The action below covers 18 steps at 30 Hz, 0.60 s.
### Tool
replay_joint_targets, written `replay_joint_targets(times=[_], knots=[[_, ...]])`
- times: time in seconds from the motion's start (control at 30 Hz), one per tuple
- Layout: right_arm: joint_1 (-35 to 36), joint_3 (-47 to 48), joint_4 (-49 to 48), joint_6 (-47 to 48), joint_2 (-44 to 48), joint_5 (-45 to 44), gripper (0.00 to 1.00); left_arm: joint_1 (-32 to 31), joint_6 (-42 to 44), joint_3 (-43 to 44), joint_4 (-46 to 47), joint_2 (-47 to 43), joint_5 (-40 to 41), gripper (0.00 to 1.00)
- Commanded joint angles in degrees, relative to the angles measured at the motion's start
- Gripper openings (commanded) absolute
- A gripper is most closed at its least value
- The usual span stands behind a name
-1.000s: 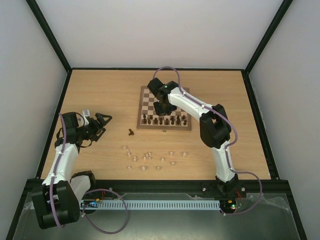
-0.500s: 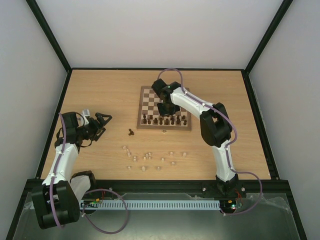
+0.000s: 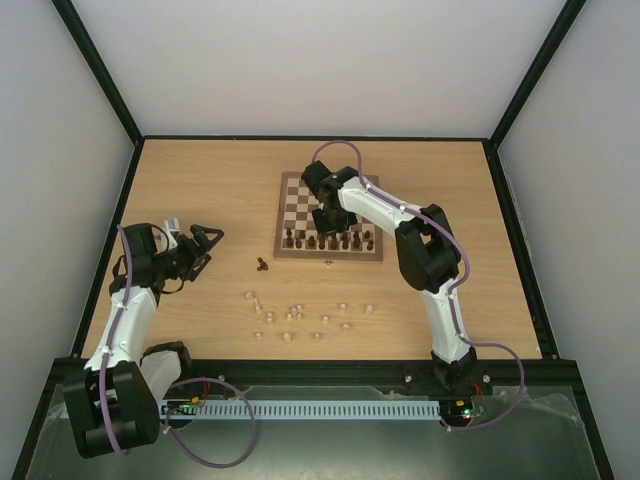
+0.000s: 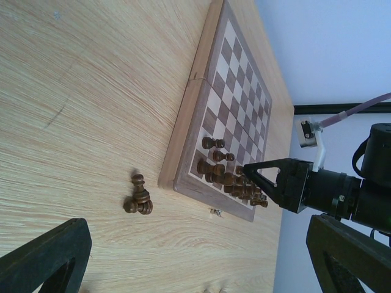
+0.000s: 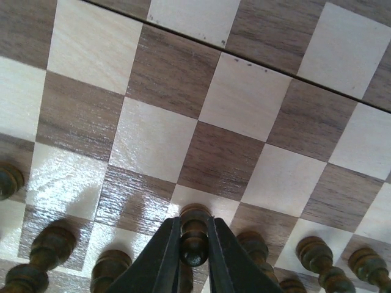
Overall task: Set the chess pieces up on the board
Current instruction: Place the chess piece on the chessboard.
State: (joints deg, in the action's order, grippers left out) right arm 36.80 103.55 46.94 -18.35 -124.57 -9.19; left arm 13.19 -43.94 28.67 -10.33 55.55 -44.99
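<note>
Wooden board [image 5: 244, 97], second row from its near edge: right hand [image 5: 194, 247] pinches a dark piece [image 5: 194, 215] upright there, just behind the dark row [image 3: 330, 241] along that edge. Step looks like seating a dark pawn, nearly down. Next move calls for letting go and lifting straight up without clipping neighbours. Left hand [image 3: 203, 240] is spread wide, idle near the left edge of the table [image 3: 200, 180]. Two loose dark pieces [image 3: 262, 265] lie off the board's near-left corner. Pale pieces [image 3: 295, 315] are scattered toward the table's near edge, none seen on board.
</note>
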Motion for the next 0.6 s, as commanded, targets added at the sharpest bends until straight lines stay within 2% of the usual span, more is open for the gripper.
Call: replay_joint_targets(times=[0.0, 0.3, 0.57], knots=[[-0.08, -0.80, 1.41, 0.42, -0.43, 0.49, 0.15, 0.32, 0.04, 1.02, 0.59, 0.26, -0.36, 0.99], [-0.07, -0.53, 1.93, 0.38, 0.96, -0.28, 0.21, 0.32, -0.24, 0.94, 0.77, 0.09, -0.28, 0.99], [-0.30, 0.09, 1.19, -0.74, 6.01, -3.11, 0.44, 0.30, 0.36, 1.29, 1.15, 0.70, -0.01, 0.99]])
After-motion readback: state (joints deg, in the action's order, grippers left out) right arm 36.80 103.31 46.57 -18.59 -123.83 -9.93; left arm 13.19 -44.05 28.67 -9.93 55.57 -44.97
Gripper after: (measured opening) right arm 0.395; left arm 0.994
